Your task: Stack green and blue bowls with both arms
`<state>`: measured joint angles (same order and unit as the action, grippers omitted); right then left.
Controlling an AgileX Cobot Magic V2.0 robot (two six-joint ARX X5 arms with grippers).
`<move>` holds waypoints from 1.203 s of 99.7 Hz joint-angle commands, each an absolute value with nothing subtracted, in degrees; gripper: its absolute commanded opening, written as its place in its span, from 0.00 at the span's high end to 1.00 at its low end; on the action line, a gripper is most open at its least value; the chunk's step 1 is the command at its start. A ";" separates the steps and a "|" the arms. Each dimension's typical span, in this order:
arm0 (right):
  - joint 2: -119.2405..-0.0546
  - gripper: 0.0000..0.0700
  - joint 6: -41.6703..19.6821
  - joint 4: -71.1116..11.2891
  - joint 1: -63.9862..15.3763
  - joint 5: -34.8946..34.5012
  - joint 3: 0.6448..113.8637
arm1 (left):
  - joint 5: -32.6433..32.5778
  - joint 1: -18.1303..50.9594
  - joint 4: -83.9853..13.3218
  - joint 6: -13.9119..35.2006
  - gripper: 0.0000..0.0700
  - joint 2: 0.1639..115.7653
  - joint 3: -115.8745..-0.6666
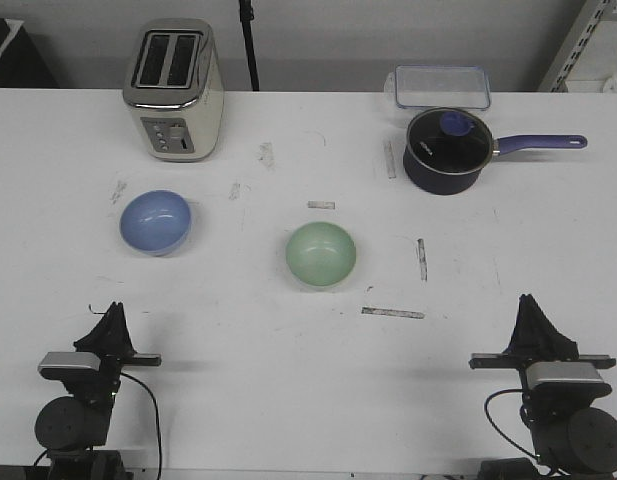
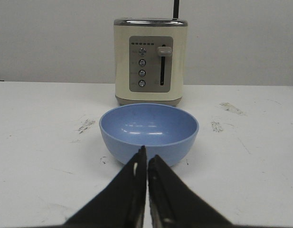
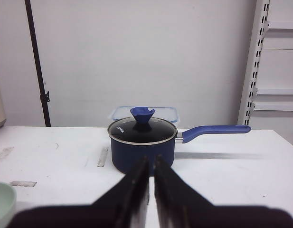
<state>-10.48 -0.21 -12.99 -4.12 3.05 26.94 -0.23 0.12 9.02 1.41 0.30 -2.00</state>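
Blue bowl (image 1: pixel 155 222) sits left of centre, green bowl (image 1: pixel 321 255) mid-frame; left end effector (image 1: pixel 112 318) and right end effector (image 1: pixel 532 312) are both clenched, empty.

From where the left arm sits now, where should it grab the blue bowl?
Take the blue bowl by its near rim, coming straight forward and down with the left gripper, one finger inside and one outside. It sits upright and open, too wide to span, and the toaster stands behind it.

A scuffed white worktop (image 1: pixel 288 380) meets a plain pale wall (image 3: pixel 137 52) at 12 o'clock; white slotted shelving (image 3: pixel 274 61) stands at 2 o'clock, a black pole (image 3: pixel 37 61) at 11.
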 commanded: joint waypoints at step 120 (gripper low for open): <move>-10.48 0.98 -0.16 -12.43 -4.16 3.03 27.31 | 6.26 -0.03 -7.99 5.82 1.00 62.63 -53.08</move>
<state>-10.48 -0.21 -12.99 -4.12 3.05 26.94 6.11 0.12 -5.43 5.48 58.98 -49.39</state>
